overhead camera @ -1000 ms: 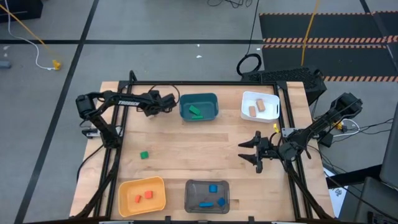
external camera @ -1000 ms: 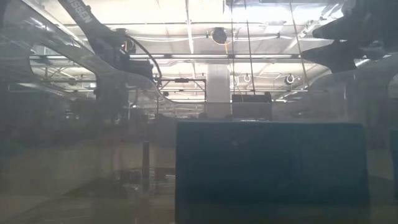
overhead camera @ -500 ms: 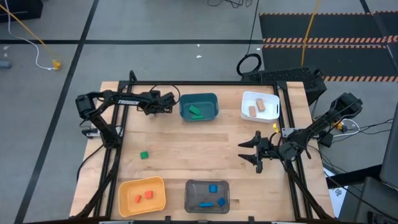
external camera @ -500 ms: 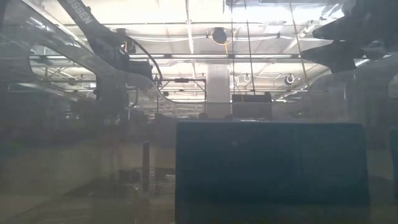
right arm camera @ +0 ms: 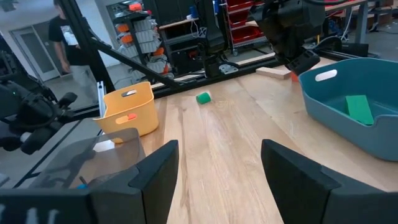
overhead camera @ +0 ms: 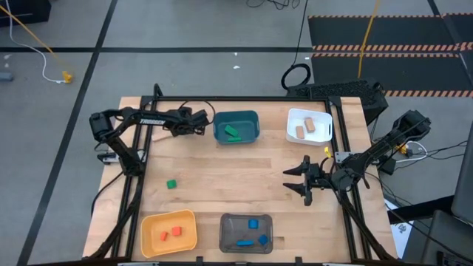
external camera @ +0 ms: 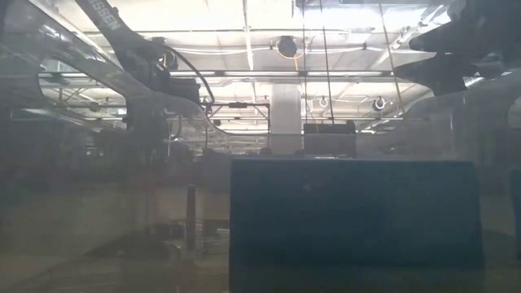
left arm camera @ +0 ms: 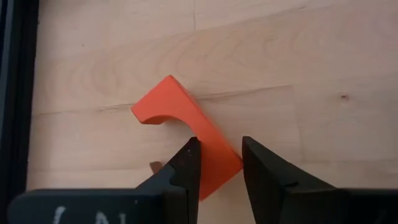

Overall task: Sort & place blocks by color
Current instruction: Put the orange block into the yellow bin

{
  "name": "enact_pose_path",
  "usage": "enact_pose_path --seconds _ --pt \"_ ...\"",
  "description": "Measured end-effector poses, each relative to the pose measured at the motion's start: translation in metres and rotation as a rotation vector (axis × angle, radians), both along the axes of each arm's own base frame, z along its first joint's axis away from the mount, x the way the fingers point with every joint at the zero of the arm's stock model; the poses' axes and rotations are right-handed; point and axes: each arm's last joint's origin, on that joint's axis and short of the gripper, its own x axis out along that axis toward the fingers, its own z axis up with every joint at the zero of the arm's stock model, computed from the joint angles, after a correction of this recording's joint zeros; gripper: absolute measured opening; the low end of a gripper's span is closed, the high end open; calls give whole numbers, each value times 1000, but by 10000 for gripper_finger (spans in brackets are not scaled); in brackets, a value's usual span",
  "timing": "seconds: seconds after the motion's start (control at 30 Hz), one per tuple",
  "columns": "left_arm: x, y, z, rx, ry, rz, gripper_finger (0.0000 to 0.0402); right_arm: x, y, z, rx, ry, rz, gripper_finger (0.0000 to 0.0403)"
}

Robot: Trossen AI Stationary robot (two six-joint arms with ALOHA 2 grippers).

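A red-orange arch-shaped block point(left arm camera: 186, 121) lies flat on the table at the far left, just left of the teal bin point(overhead camera: 236, 127). My left gripper point(overhead camera: 202, 127) point(left arm camera: 219, 144) slants down onto it, shut on one end. A green block point(overhead camera: 171, 184) point(right arm camera: 203, 98) rests on the table at mid left. My right gripper point(overhead camera: 298, 181) point(right arm camera: 217, 168) hovers open over the right middle of the table, pointing level toward the left, with nothing between its fingers. My left gripper pinches the near leg end of the arch block point(left arm camera: 214, 165) between its two fingers, one finger point(left arm camera: 186, 158) on each long side. The fingers come slanting down from above and lie across the block. The block lies flat on the table.
The teal bin holds green blocks. A white bin point(overhead camera: 309, 125) at the far right holds tan blocks, a yellow bin point(overhead camera: 169, 233) at the near left holds red-orange ones, and a grey bin point(overhead camera: 246, 232) at the near middle holds blue ones. Bare wood lies between them.
My left gripper has rolled a little about its own axis while staying beside the teal bin.
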Motion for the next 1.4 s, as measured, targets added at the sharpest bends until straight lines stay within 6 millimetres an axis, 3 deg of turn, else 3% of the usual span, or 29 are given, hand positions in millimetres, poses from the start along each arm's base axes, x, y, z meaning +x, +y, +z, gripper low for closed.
enact_pose_path --seconds 0.33,0.5,0.63,0.77,1.0,1.2,1.4 --pt "8 -14 3 -1 -9 -98 93 0 0 0 0 0 0 222" --pt "15 -22 19 43 -94 -166 106 0 0 0 0 0 -1 222" --pt "17 -33 38 79 -158 -244 89 0 0 0 0 1 -4 222" --pt "20 -54 55 65 -228 -389 60 0 -1 -1 -5 6 -6 222" --pt "24 -113 85 29 -393 -680 5 1 -1 -1 -8 7 -12 222" --pt "14 -150 102 35 -483 -774 5 1 -3 -1 -8 6 -21 222" --pt "10 -164 108 56 -506 -829 8 1 -3 -2 -18 19 -20 222"
